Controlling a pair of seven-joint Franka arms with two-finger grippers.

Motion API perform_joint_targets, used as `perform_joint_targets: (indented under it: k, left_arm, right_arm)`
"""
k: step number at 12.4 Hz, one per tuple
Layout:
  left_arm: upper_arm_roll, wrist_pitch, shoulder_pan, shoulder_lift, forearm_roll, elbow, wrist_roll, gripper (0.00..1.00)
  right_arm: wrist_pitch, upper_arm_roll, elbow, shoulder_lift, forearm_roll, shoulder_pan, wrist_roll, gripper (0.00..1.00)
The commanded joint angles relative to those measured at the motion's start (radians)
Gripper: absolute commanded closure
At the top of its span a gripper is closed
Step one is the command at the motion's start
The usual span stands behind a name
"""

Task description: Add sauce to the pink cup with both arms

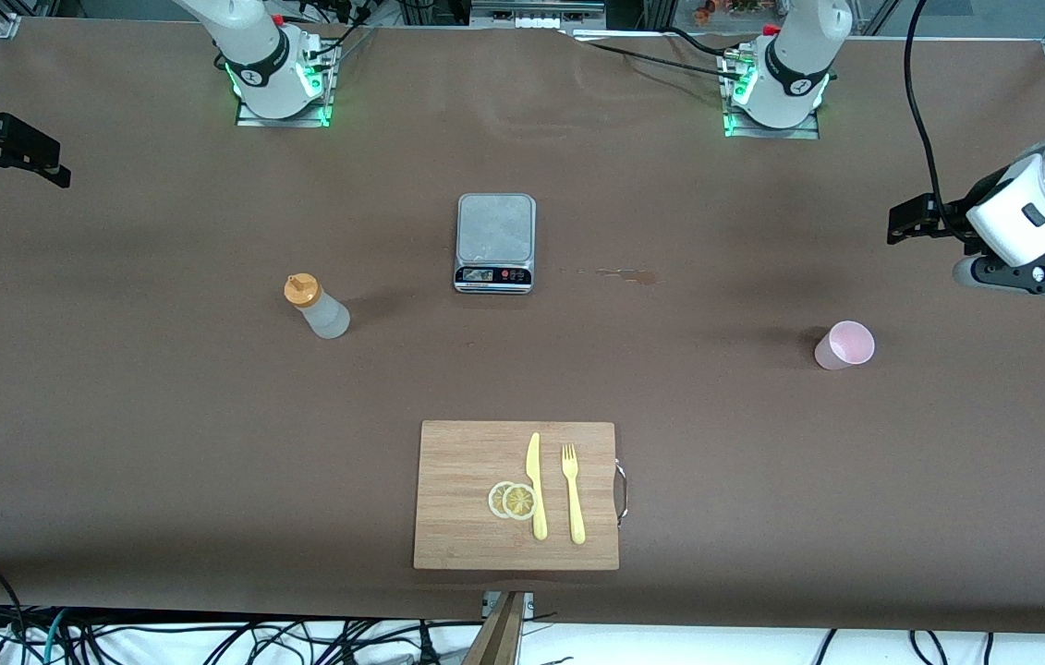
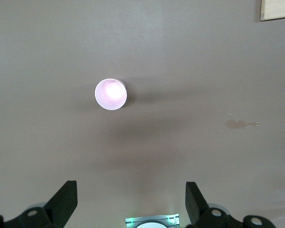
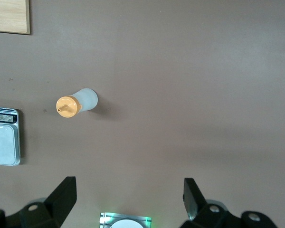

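Sauce [image 1: 317, 308] upright, nozzle up – pink cup [image 1: 844, 345] upright; both pincers apart

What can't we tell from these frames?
- Sauce bottle: fill level; translucent body too small in front and right wrist views.
- Scale: display too small to read; cut by the edge in right wrist view.
- Right hand: partly cut by the front view's edge.
- Pink cup: inside washed out by glare.

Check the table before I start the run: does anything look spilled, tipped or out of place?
One thing: a small brownish wet smear marks the brown table cover beside the grey kitchen scale, toward the left arm's end. The translucent squeeze bottle with the orange cap and the pale pink plastic cup both stand upright.
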Motion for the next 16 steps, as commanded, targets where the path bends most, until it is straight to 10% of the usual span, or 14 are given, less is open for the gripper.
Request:
perform_joint_targets:
  k: [1, 8, 16]
  left_arm:
    - [0.006, -0.022, 0.011, 0.03, 0.007, 0.034, 0.01, 0.0]
    - [0.041, 0.083, 0.073, 0.117, 0.021, -0.013, 0.013, 0.0]
    - [0.086, 0.597, 0.093, 0.15, 0.02, -0.39, 0.111, 0.01]
  right_arm:
    - [-0.008, 0.0, 0.017, 0.002, 0.005, -0.005, -0.002, 0.0]
    - [-0.008, 0.0, 0.017, 0.002, 0.005, -0.005, -0.002, 0.0]
    - [-0.008, 0.0, 0.017, 0.002, 0.005, -0.005, -0.002, 0.0]
